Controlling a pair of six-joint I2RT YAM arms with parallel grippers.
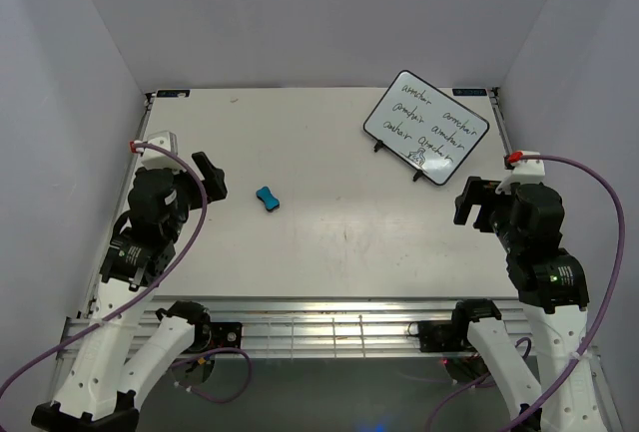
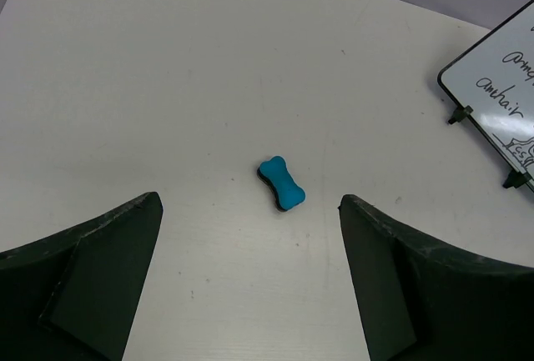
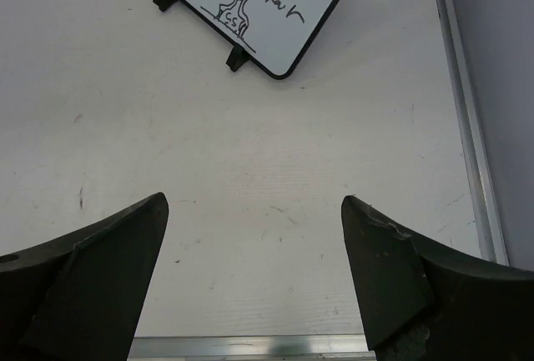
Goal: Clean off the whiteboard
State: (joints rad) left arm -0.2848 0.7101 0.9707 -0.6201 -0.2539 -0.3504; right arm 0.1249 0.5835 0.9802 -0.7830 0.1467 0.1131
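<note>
The whiteboard (image 1: 426, 125) leans on small black feet at the back right of the table, covered in black handwriting; its corner shows in the left wrist view (image 2: 501, 86) and the right wrist view (image 3: 259, 2). A small blue bone-shaped eraser (image 1: 268, 199) lies left of centre, and appears ahead of the left fingers (image 2: 281, 183). My left gripper (image 1: 212, 175) hovers open just left of the eraser (image 2: 250, 203). Near the right edge my right gripper (image 1: 473, 203) stands open, in front of the whiteboard, with nothing between its fingers (image 3: 254, 203).
A metal rail (image 3: 467, 127) runs along the table's right edge, and another (image 1: 329, 327) along the front. Pale walls enclose the table on three sides. Purple cables loop off both arms.
</note>
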